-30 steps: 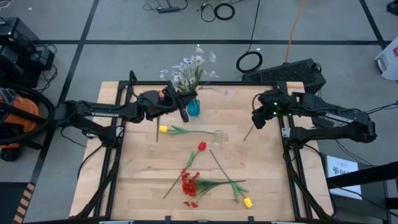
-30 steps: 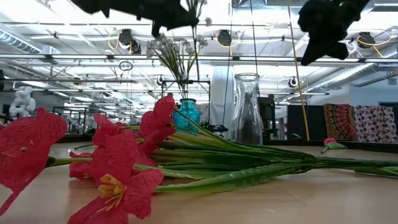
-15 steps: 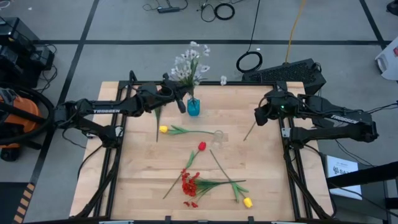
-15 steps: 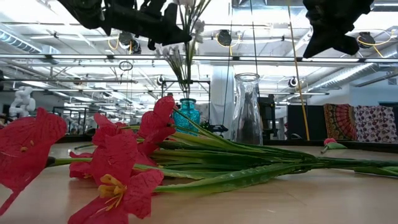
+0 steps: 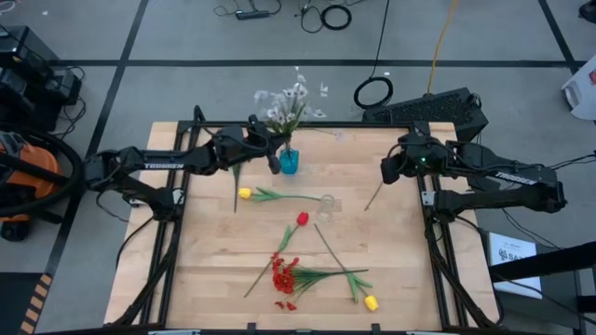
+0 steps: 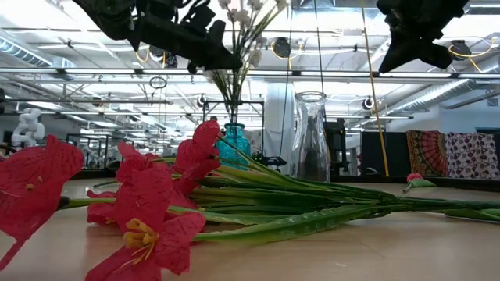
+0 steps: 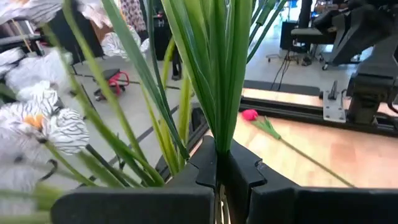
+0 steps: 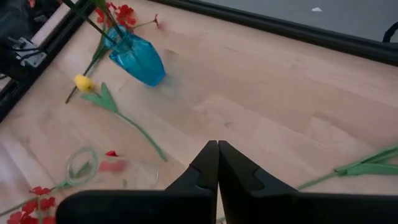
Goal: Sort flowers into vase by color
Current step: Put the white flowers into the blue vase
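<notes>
The left end effector [image 5: 272, 160] pinches the white flowers' [image 5: 284, 100] stems above the blue vase [image 5: 290, 162]; the right end effector [image 5: 388, 173], fingers together and empty, hovers well apart.

the table [image 5: 391, 270] carried two vases near its far middle: one vase [image 5: 290, 161] toward the far edge, with a spray of flowers [image 5: 289, 100] standing in it, and a second vase [image 5: 325, 207] nearer the centre, to its right. a tulip [image 5: 245, 194] lay left of the second vase, its stem reaching toward it. another tulip [image 5: 302, 219] lay just before that vase. a cluster of small blooms [image 5: 284, 276] lay near the front edge, and a further tulip [image 5: 371, 302] lay to its right. one flower stem [image 5: 373, 197] lay by the right edge.
</notes>
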Motion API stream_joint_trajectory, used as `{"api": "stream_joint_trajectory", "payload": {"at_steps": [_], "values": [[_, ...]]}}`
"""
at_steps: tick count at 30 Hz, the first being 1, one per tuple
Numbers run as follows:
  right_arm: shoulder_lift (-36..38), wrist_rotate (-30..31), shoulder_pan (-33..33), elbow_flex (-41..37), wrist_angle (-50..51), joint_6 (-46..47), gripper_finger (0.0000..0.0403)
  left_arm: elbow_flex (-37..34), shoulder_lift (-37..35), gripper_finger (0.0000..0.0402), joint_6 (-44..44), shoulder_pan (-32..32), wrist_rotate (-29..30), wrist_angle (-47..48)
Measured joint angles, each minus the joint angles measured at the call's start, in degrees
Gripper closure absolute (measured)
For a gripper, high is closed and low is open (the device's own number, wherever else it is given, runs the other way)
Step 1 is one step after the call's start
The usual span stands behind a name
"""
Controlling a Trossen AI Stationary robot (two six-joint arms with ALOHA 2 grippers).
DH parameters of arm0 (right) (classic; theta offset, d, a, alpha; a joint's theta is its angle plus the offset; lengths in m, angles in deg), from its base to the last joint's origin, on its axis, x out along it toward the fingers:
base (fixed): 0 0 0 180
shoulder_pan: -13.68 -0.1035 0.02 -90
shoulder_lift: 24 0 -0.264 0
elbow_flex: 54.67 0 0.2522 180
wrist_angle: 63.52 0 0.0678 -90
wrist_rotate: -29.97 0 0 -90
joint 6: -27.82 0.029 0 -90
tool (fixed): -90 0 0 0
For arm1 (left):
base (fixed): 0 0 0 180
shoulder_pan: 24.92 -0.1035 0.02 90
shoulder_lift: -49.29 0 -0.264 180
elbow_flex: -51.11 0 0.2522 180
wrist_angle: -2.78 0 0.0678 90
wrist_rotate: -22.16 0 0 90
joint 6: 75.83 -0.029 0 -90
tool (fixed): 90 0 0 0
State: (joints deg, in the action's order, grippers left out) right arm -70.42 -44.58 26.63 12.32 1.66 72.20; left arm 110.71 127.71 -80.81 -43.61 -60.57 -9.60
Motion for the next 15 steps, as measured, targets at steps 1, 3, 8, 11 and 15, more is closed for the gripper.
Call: {"api": "stream_joint_trajectory", "payload": {"at_steps": [1,3,8,11,15], "values": [[0.0,0.06,0.0,0.0,-0.3,0.0,0.0403,0.0,0.72,0.0391,0.08,0.08,0.0,-0.7],[-0.12,0.06,0.0,0.0,-0.79,0.0,0.0403,0.0,1.9,0.0391,0.13,0.07,0.0,-0.75],[-0.61,0.06,0.0,0.0,-0.86,0.0,0.0403,0.0,4.04,0.0391,0.16,0.07,0.0,-1.19],[-1.16,0.04,0.0,0.0,-1.25,0.06,0.0403,0.0,5.52,0.0391,0.2,0.07,0.02,-1.38],[-2.16,0.04,0.0,0.0,-2.29,0.09,0.0403,0.0,7.89,0.0391,1.19,0.07,0.06,-1.78]]}}
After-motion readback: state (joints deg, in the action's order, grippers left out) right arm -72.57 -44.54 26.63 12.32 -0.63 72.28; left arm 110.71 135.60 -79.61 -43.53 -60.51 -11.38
